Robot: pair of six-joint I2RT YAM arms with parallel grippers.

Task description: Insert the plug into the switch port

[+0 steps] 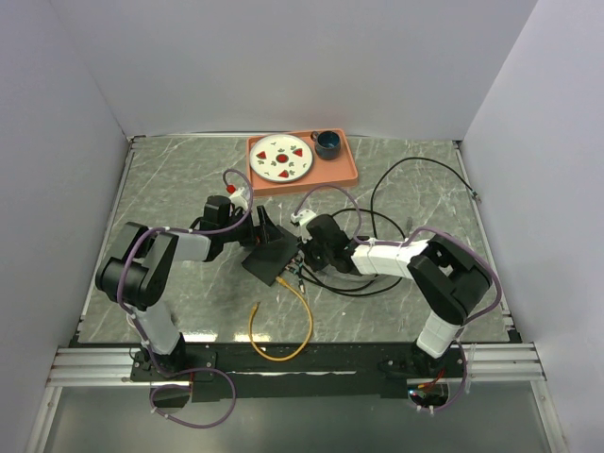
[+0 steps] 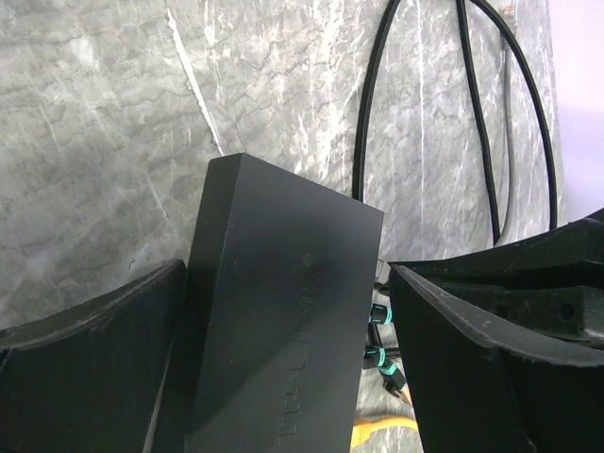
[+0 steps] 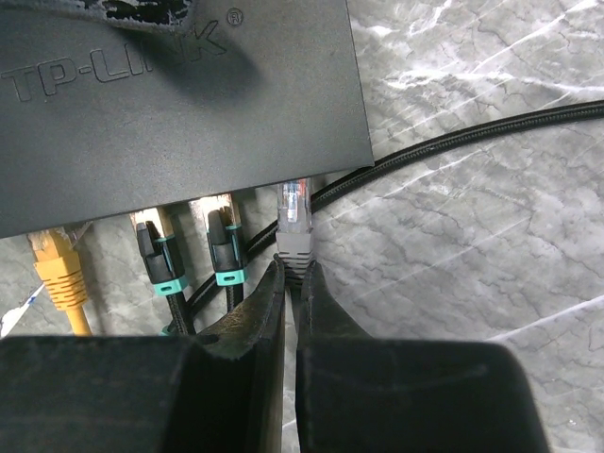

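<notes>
So the right gripper (image 3: pixel 293 272) was clamped tight on the plug (image 3: pixel 293 236), pinching its grey boot right at the fingertips. The clear tip pointed at the near edge of the black box (image 3: pixel 179 113) (the one with TP-LINK printed on top). The tip sat right up against that edge, at the end of the row beside two black plugs (image 3: pixel 222 247) with teal collars, with a yellow plug (image 3: pixel 55 264) further along. Couldn't tell if it was actually seated in the switch port, since the box's top hid the sockets from the wrist view.

The left gripper (image 2: pixel 283 274) was spread wide, one of its fingers (image 2: pixel 85 349) on each side of the box, with a clear gap on the right side, so it wasn't squeezing anything. A braided black cable (image 3: pixel 453 142) ran over the marbled table (image 3: pixel 491 264) past the box's corner. The orange tray (image 1: pixel 335 172) with a plate (image 1: pixel 283 157) and mug (image 1: pixel 327 143) sat well apart at the far side.
</notes>
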